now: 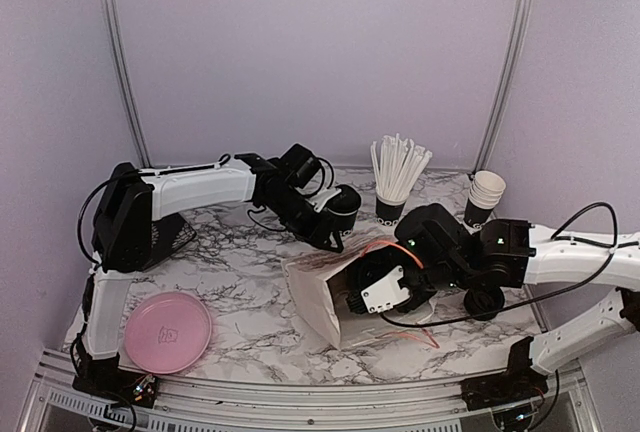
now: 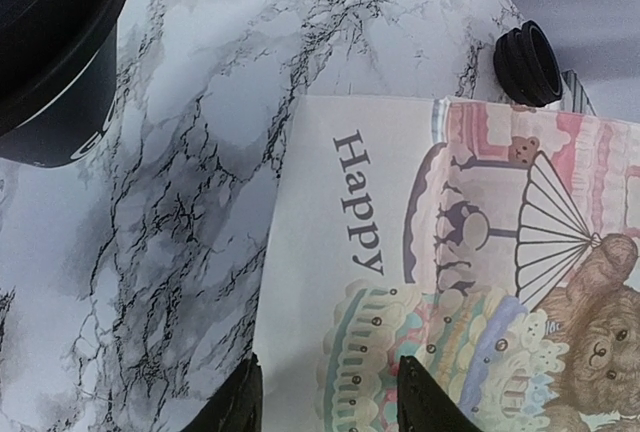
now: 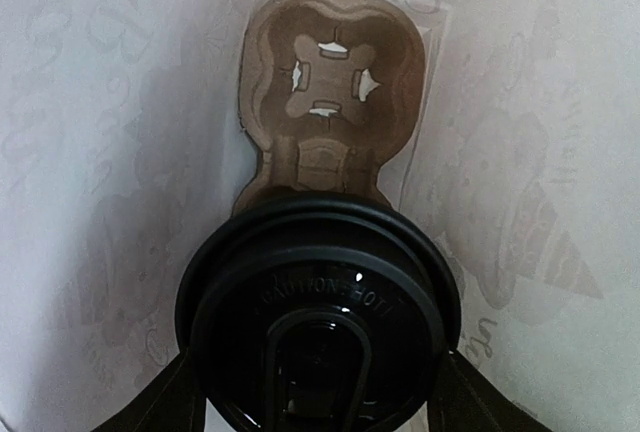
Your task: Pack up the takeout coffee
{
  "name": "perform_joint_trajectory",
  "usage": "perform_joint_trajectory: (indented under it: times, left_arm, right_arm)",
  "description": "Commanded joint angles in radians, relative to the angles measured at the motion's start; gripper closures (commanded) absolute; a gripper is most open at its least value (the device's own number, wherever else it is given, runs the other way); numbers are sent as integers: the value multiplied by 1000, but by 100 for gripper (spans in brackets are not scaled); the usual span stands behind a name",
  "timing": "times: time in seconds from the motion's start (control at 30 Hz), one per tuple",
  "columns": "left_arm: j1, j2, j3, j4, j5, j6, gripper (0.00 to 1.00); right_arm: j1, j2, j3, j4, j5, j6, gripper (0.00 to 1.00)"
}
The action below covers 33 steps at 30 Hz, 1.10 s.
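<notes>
Left arm (image 1: 200, 184): rises at the near-left corner, forearm level, reaching right toward the middle of the far edge, wrist pitched down. Left gripper (image 2: 330, 402): jaws about half open.

Right arm (image 1: 570, 252): from the near-right corner, stretched low and left to mid-surface. Right gripper (image 3: 315, 397): jaws clamped on the takeout coffee (image 3: 318, 322), one finger each side.

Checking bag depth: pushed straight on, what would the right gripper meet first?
Probably the brown cardboard carrier at the far end of the paper bag; the lidded cup in the right gripper would touch it first.
</notes>
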Motion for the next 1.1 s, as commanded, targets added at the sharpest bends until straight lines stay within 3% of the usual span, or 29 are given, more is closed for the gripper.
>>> perform_joint_trajectory:
  times: [0.0, 0.77, 1.07]
  left_arm:
    - [-6, 41, -3, -38, 19, 22, 53]
    - [2, 62, 11, -43, 32, 22, 54]
    - [27, 3, -6, -48, -36, 11, 50]
  right_arm:
    - [-14, 17, -8, 66, 15, -20, 50]
    - [-101, 61, -49, 115, -28, -42, 50]
    - [-129, 166, 137, -88, -154, 26, 50]
